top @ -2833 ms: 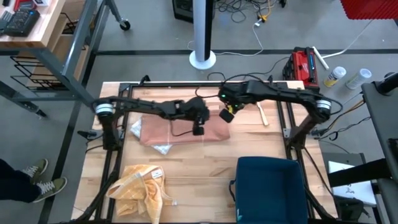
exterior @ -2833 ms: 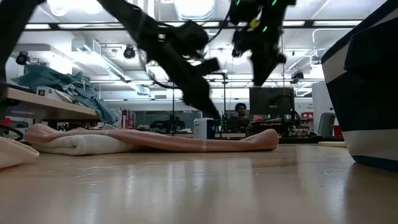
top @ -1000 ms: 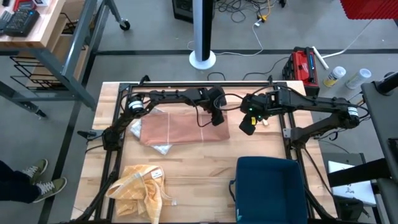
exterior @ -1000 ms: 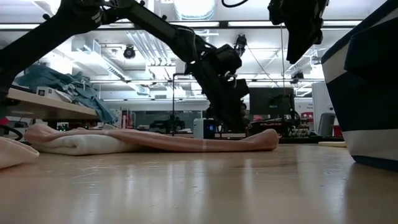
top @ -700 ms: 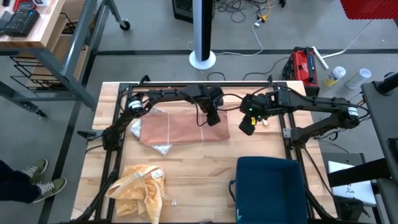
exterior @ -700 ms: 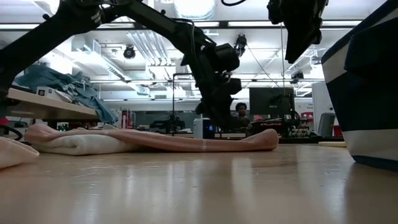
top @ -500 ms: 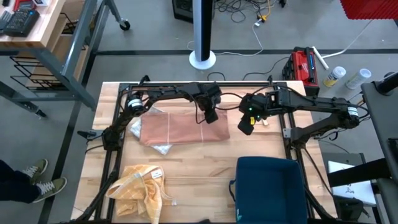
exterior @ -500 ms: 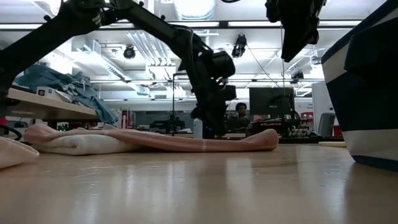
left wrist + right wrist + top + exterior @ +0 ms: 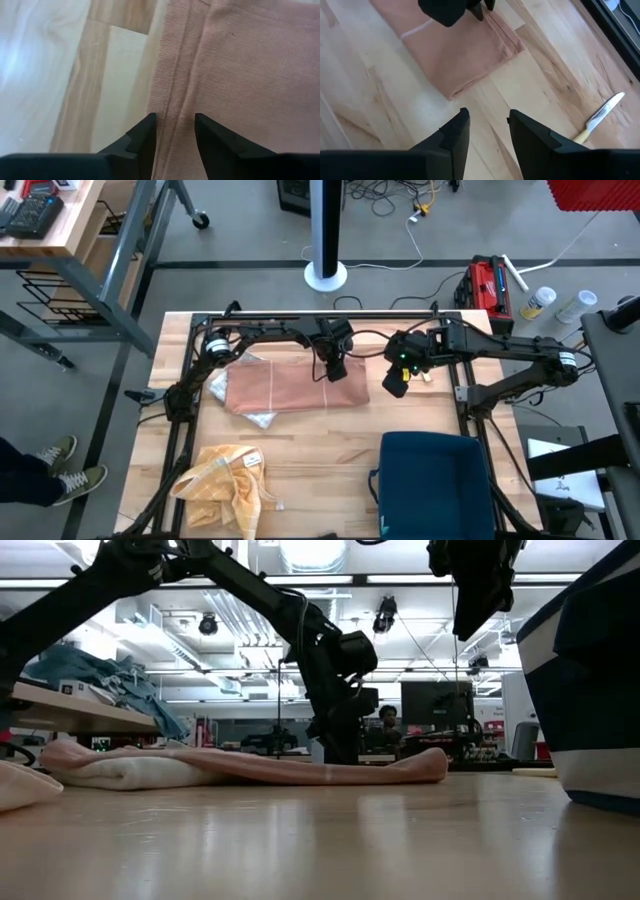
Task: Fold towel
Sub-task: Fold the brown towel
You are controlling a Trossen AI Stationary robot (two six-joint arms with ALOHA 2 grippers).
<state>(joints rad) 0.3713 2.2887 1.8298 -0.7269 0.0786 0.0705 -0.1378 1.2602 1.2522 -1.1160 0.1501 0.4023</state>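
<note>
The pink towel (image 9: 295, 389) lies folded flat on the wooden bench (image 9: 320, 470), toward the far side, roughly between the two arms. From table height it reads as a long low roll (image 9: 250, 766), thicker at its left end.

The left tool (image 9: 334, 370) is down at the towel's far right corner. In its wrist view the two dark fingers (image 9: 145, 135) stand a little apart, straddling the hemmed edge of the towel (image 9: 240, 75), with bare wood just beside the hem. Nothing is pinched between them that I can see; the cloth lies flat under the tips. Low view has the tool (image 9: 338, 745) coming steeply down onto the roll.

The right tool (image 9: 396, 381) hangs off the towel's right end, above bare bench. Its fingers (image 9: 452, 135) are parted too, narrow gap, empty, looking down at the towel's near corner (image 9: 465, 55) and the left arm's dark bulk above it. A small knife (image 9: 600, 117) with a pale handle lies on the wood well off from the towel.

Nearer the front edge, a yellow cloth (image 9: 230, 480) sits crumpled on the left, and a dark blue bin (image 9: 435, 480) stands on the right. A whitish cloth pokes out from under the towel's left side.
</note>
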